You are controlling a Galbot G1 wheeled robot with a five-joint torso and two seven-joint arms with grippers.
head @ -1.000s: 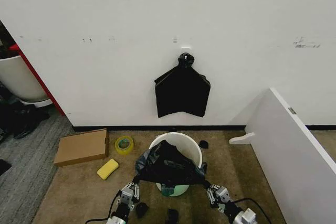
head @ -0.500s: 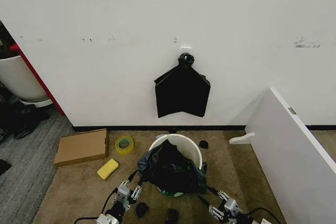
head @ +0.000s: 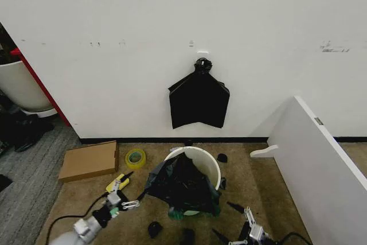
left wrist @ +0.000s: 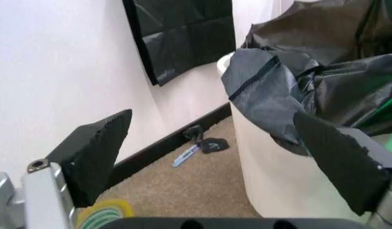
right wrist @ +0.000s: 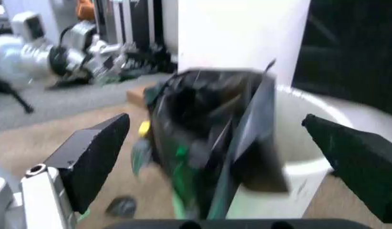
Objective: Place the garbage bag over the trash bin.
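A black garbage bag (head: 182, 186) droops over the near rim of the white trash bin (head: 202, 162), seemingly only partly fitted, while the left gripper (head: 124, 194) and right gripper (head: 236, 222) hover nearby, spread wide and empty.

Left arm extends forward and low on the left side; left gripper (head: 127, 191) has its fingers spread wide apart, holding nothing. Right gripper (head: 232, 220) sits low at centre-right, fingers likewise spread wide, holding nothing.
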